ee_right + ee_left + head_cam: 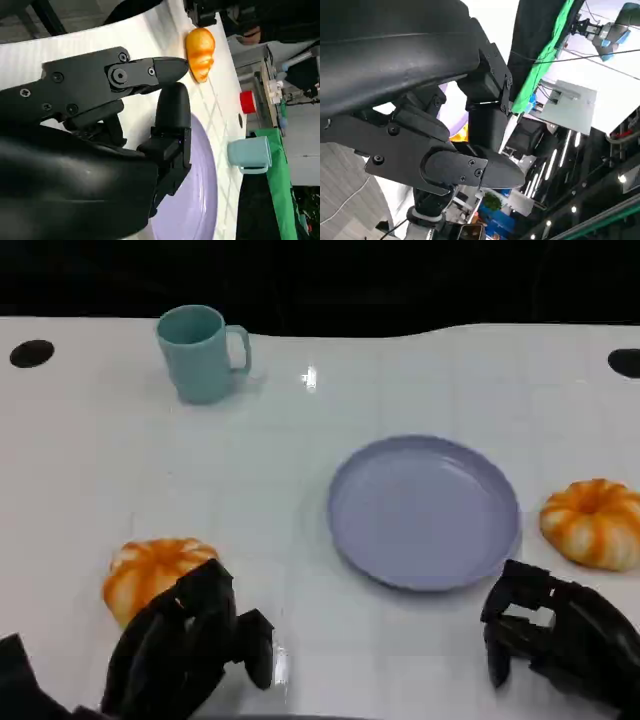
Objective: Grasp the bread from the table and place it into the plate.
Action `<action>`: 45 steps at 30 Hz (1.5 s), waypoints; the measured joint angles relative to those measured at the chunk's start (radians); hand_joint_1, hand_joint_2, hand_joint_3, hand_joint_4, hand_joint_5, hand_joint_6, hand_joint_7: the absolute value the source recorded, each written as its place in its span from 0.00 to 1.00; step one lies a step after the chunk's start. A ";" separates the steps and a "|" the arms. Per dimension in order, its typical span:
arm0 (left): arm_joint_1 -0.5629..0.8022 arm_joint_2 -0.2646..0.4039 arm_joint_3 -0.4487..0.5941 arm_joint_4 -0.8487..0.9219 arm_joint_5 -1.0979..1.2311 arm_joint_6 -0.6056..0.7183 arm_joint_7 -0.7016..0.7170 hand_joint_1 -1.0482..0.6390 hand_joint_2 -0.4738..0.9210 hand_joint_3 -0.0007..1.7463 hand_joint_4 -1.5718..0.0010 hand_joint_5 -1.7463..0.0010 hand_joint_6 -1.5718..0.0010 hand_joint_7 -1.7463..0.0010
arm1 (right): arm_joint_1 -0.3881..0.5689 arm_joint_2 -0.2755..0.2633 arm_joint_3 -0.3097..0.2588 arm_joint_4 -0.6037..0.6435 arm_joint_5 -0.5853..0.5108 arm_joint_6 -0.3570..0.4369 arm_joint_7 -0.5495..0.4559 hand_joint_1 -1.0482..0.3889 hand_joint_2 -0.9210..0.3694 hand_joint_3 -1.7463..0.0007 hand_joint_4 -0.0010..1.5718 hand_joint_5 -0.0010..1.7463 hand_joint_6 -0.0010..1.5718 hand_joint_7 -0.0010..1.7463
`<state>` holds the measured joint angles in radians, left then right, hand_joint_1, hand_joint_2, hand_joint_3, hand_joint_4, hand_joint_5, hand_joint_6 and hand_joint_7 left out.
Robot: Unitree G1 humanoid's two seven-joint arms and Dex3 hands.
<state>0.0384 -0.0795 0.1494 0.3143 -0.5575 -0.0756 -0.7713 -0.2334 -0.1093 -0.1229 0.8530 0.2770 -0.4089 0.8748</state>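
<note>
Bread (150,573) near table's (90,450) front-left edge is near left hand (185,645), fingers curled, not touching it; right hand (560,635) is being held loosely curled, holding nothing.

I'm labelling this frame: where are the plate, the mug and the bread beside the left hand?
plate (424,510), head view, bare middle.
mug (196,354), head view, its side wall.
bread (150,572), head view, its top.

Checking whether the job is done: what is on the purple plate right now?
Nothing lies on the plate; its surface is bare. One bread sits by the left hand, another bread right of the plate.
</note>
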 measured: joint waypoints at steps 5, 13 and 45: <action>-0.009 0.001 0.005 0.021 -0.004 0.000 -0.002 0.17 1.00 0.14 0.41 0.00 0.56 0.00 | -0.014 0.004 -0.007 0.031 0.000 -0.024 0.006 0.32 0.00 0.86 0.45 1.00 0.41 0.86; -0.015 0.001 0.012 0.029 -0.007 -0.001 -0.014 0.15 1.00 0.12 0.40 0.00 0.54 0.02 | -0.020 0.007 -0.016 0.040 0.000 -0.026 0.016 0.32 0.00 0.86 0.45 1.00 0.41 0.86; 0.010 0.084 -0.020 -0.074 0.350 -0.340 0.159 0.22 1.00 0.19 0.78 0.29 0.79 0.59 | -0.009 0.008 -0.005 0.005 -0.010 -0.002 -0.017 0.33 0.00 0.87 0.44 1.00 0.41 0.87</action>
<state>0.0480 0.0047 0.1295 0.2402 -0.2072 -0.4159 -0.6121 -0.2421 -0.1017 -0.1279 0.8577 0.2673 -0.4109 0.8579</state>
